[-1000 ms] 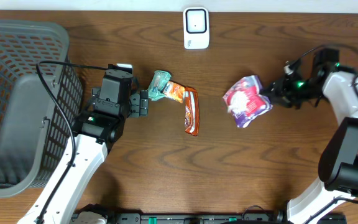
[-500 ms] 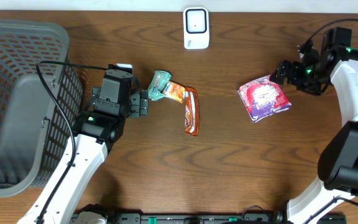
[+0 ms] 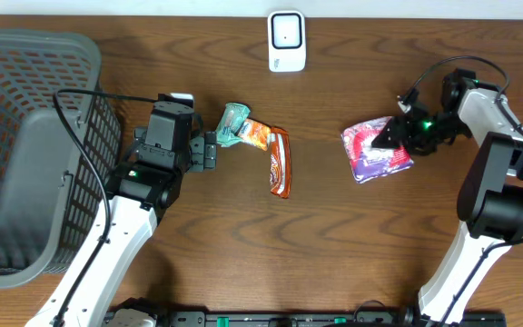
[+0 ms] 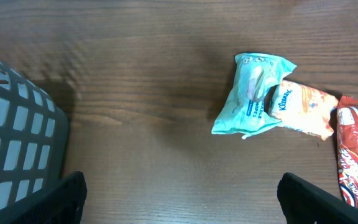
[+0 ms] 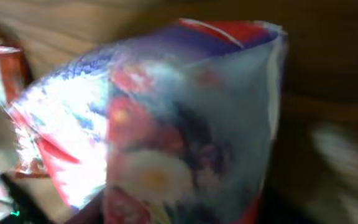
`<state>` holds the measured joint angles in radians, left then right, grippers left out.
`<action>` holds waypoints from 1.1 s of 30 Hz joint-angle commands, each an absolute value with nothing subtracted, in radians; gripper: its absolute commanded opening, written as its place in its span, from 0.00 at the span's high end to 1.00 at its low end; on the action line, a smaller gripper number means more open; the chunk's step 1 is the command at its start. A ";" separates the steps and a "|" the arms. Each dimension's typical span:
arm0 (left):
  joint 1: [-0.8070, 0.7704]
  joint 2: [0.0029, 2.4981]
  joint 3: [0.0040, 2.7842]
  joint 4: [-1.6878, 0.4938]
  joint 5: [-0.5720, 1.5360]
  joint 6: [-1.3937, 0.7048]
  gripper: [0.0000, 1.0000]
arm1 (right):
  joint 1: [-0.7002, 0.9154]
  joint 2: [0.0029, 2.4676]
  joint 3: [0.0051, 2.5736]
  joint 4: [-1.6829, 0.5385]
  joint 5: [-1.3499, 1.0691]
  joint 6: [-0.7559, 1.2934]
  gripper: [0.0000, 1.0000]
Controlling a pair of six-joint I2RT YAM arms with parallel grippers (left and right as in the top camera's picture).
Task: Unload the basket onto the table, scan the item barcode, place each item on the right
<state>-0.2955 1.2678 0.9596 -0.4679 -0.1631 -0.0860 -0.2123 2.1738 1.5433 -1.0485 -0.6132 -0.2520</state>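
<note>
While the left gripper [image 3: 213,152] hangs spread near a teal pack [image 3: 234,123], the right gripper [image 3: 390,136] sits over the purple bag [image 3: 378,162] (table's [image 3: 334,236] right side); pinching or not, I cannot tell.

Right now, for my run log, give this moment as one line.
left gripper: open, empty | right gripper: at bag, grip unclear | bag: apart from scanner
</note>
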 commanded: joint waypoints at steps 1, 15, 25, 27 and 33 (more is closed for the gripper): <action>-0.293 1.268 0.961 -0.471 -0.166 -0.096 0.02 | -0.202 2.170 1.540 -1.060 -0.755 -0.261 0.76; -0.293 1.268 0.961 -0.471 -0.166 -0.096 0.02 | -0.099 1.982 1.570 -0.381 -0.905 0.543 0.99; -0.293 1.268 0.961 -0.471 -0.166 -0.096 0.02 | 0.255 2.024 1.570 0.010 -0.049 0.817 0.99; -0.293 1.268 0.961 -0.471 -0.166 -0.096 0.02 | 0.316 2.067 1.570 0.083 0.147 0.866 0.99; -0.293 1.268 0.961 -0.471 -0.166 -0.096 0.02 | 0.324 2.202 1.573 0.403 0.093 0.876 0.99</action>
